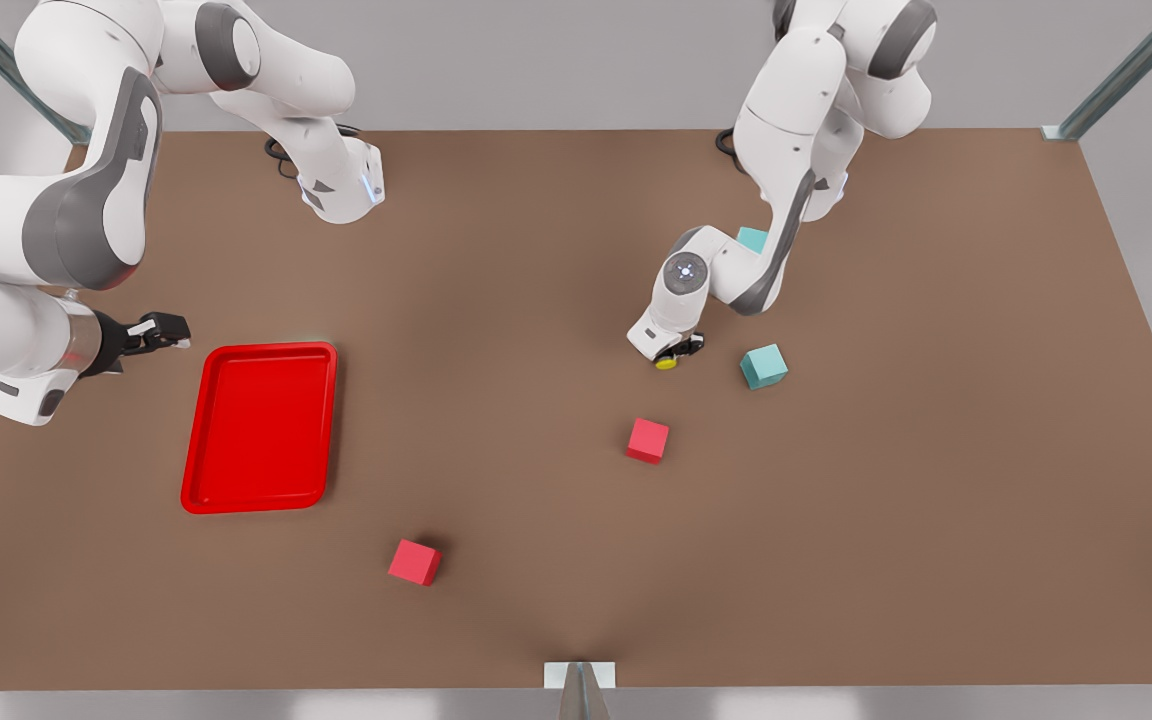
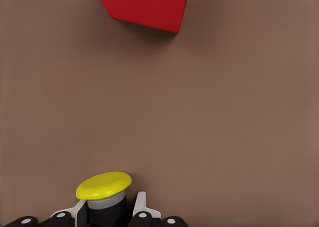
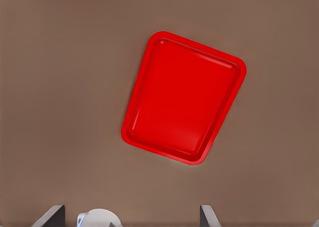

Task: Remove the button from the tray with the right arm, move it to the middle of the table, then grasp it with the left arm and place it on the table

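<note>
Brown table [image 1: 536,300]: left gripper [image 1: 678,349] clamps the button [image 1: 667,362] by its round body, at 11 o'clock from a red cube [image 1: 647,440]. Small, light, rigid, probably; cap looks slick. Right gripper [image 1: 158,330] waits, spread, by the tray [image 1: 260,497].

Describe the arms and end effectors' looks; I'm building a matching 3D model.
Both arms are glossy white jointed shells with grey joint covers and black cables at the bases. The left arm has a round grey wrist cap with a small white emblem. The left end effector and right end effector are black; the left's fingers carry white pads.
</note>
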You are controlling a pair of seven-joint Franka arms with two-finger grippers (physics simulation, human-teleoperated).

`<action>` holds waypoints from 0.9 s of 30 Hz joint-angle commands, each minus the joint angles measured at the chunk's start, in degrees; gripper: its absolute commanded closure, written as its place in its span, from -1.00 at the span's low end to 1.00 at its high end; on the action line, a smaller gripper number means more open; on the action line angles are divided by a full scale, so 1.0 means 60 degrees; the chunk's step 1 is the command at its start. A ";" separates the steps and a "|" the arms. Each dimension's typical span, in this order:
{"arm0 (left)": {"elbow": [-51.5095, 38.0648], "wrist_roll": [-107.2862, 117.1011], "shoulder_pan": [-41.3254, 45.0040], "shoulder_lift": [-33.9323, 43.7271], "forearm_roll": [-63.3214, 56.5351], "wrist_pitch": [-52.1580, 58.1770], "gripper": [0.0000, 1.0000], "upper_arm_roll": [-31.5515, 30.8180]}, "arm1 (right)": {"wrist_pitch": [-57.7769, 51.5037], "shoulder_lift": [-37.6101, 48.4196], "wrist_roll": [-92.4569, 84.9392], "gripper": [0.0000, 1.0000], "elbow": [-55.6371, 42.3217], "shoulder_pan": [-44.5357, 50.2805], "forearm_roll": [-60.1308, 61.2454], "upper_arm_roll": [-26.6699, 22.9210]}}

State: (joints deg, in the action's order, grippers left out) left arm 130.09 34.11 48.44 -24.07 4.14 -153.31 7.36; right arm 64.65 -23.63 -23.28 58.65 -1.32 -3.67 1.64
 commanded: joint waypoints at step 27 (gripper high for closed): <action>-0.6870 1.5775 0.1302 -0.2082 -0.7077 1.0065 0.09 0.0018 | -0.0024 0.0013 -0.0090 -1.00 -0.0004 0.0015 0.0011 0.0004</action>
State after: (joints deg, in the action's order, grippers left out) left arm 88.42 74.17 56.25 -36.54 -30.96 -103.27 7.62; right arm 64.55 -23.66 -23.72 58.65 -1.28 -3.63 1.64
